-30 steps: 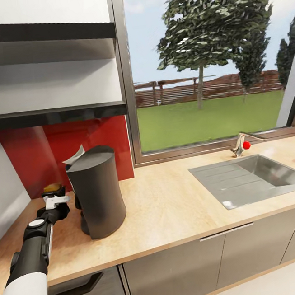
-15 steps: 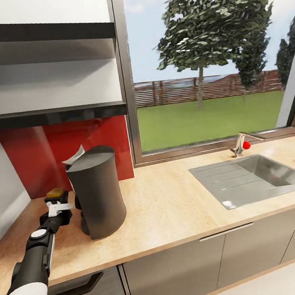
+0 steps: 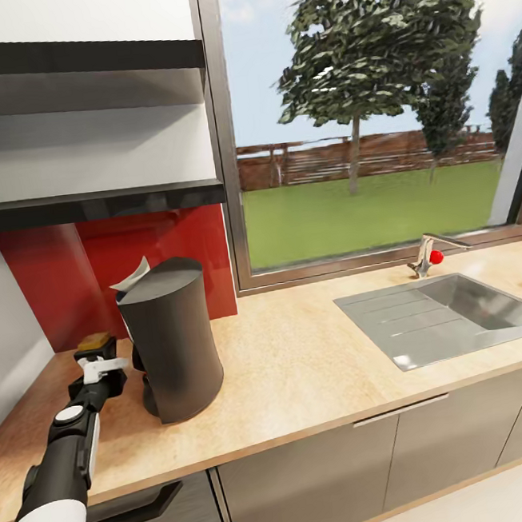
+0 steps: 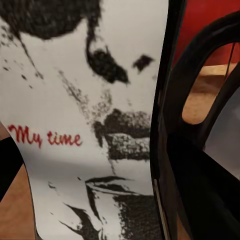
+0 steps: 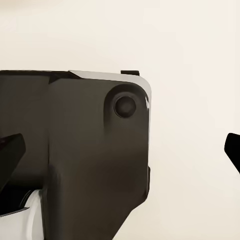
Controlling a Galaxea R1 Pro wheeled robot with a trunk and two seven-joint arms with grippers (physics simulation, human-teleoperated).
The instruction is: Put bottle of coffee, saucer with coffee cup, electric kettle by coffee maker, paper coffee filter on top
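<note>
Head view shows the left gripper [image 3: 97,360] closed around the bottle of coffee [image 3: 93,342], low at the kitchen countertop [image 3: 304,361] just beside the coffee maker [image 3: 173,342]. The small jar is likely rigid, smooth and fairly light, so a mid-body hold below the lid suits it. The right gripper's state cannot be told.

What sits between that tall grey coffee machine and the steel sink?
Nothing: in the head view, bare countertop runs from the coffee maker to the sink.

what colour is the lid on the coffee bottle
Golden-brown, best seen in the head view: bottle of coffee.
</note>
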